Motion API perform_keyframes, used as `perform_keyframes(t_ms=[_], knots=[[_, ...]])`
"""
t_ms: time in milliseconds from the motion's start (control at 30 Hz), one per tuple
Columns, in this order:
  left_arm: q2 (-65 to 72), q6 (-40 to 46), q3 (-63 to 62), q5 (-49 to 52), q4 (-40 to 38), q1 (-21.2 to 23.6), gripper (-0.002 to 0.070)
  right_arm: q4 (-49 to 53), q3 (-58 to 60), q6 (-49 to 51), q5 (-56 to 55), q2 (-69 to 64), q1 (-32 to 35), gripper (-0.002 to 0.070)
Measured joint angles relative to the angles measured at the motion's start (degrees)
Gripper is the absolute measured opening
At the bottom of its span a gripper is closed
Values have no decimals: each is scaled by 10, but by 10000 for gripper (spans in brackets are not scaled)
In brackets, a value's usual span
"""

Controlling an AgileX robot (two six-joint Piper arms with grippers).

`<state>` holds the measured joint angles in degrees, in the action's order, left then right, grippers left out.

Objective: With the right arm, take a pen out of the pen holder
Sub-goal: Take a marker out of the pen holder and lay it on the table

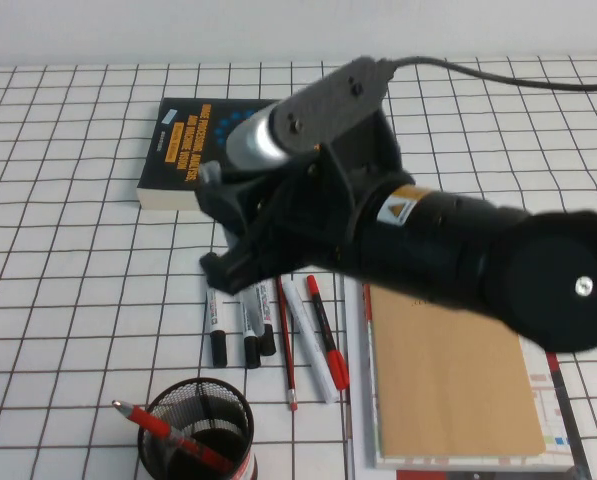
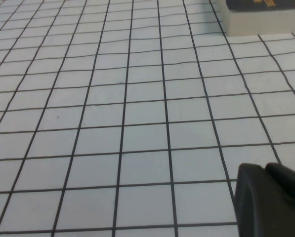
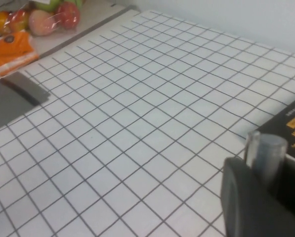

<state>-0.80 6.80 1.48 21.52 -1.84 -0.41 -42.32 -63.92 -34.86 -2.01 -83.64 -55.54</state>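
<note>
Pinched grey pen (image 1: 258, 140) in right gripper (image 1: 228, 235), high over book (image 1: 183, 150), free end pointing left. Showed pen holder (image 1: 163, 445) only from above. Found left gripper (image 2: 271, 202) low over table (image 2: 112, 123); could not tell its grip.

A pen (image 3: 266, 148) in the right pincer (image 3: 269, 174) hangs over the book (image 1: 191, 150), loose pens (image 1: 304, 330) and pen holder (image 1: 230, 404) nearer, notebook (image 1: 448, 380) right.
</note>
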Motion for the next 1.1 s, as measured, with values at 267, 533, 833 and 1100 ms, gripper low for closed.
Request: perform_keyframes(t_ms=[267,533,833,1100], knots=[[0,0,0,0,0,0,-4,80,-126,202,210,-86,119,71],[0,0,0,0,0,0,-4,152,-244,372,296,-234,143,71],[0,0,0,0,0,0,-5,160,-353,404,302,-362,143,71],[0,0,0,0,0,0,-4,166,-401,406,293,-433,145,71]])
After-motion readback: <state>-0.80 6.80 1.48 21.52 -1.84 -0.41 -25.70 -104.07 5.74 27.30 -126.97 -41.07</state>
